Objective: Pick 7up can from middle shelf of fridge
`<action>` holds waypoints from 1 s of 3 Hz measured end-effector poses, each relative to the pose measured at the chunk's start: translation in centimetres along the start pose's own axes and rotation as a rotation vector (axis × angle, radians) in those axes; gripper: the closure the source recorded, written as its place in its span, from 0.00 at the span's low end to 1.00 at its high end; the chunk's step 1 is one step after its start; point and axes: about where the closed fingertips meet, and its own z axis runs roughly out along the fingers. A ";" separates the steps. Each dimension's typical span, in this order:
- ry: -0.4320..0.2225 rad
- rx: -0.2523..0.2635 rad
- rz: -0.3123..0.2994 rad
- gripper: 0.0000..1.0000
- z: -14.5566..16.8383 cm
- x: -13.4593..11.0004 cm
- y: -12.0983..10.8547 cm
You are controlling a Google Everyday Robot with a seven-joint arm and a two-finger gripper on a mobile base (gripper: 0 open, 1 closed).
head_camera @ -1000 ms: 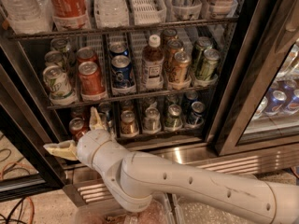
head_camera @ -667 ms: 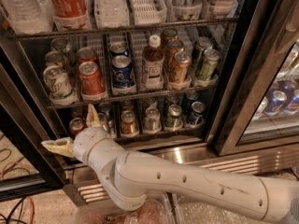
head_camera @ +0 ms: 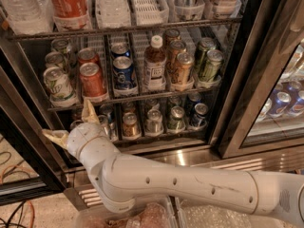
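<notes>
The arm (head_camera: 190, 184) lies low, wrist bent upward; gripper (head_camera: 71, 124) (fingers spread, empty) sits just below the 7up can (head_camera: 58, 84).

Fridge (head_camera: 249, 80) racks fill the frame, with the gripper (head_camera: 71, 125) at lower left.
On the middle shelf (head_camera: 142, 97), across the centre, the 7up can (head_camera: 58, 84) stands at the front left end. The cola can (head_camera: 92, 80) is just beside it to the right, then another can (head_camera: 123, 72), the bottle (head_camera: 155, 65) and more cans. A rack of large bottles (head_camera: 114, 6) lies above and a rack of cans (head_camera: 154, 122) below. The gripper, fingers spread, sits below the 7up can and apart from it, with its arm (head_camera: 190, 184) running to the lower right.
</notes>
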 end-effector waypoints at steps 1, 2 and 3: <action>-0.012 0.039 -0.010 0.25 0.5 -0.3 -0.4; -0.039 0.060 0.010 0.24 1.4 -0.6 -0.4; -0.064 0.076 0.049 0.20 2.5 -0.2 -0.4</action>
